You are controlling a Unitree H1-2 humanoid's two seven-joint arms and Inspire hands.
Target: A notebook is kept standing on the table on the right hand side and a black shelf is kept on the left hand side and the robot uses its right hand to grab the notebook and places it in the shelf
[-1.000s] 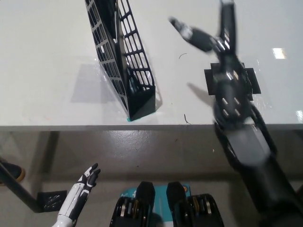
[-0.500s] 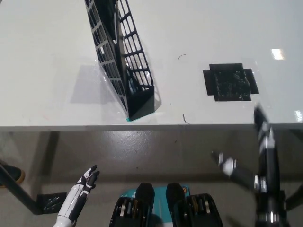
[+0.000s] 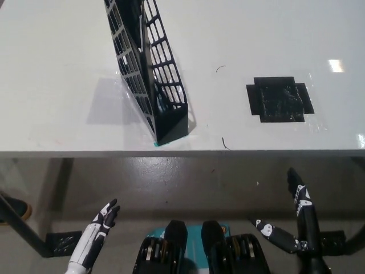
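Notebook position: inside the black mesh shelf (image 3: 149, 74), near the top of the frame. Only a dark slab with a thin pale line (image 3: 135, 14) shows through the grid walls, so identification as the notebook is probable rather than certain.

Shelf: stands on the white table (image 3: 57, 68), left of centre, with its closed end at the near table edge. The body leans toward picture left and casts a shadow on that side. A small teal mark (image 3: 155, 145) shows at its near bottom corner.

Table surface: a black square patch of tape (image 3: 279, 99) lies to the right of the shelf, well apart from it. Nothing stands on the patch. Two thin dark curved marks lie between shelf and patch.

Right hand (image 3: 293, 220): black, below the table edge at the lower right, over the grey floor. Fingers are spread and it holds nothing.

Left hand (image 3: 94, 237): white with dark fingertips, at the lower left, below the table edge. Fingers are extended and slightly apart; it holds nothing.
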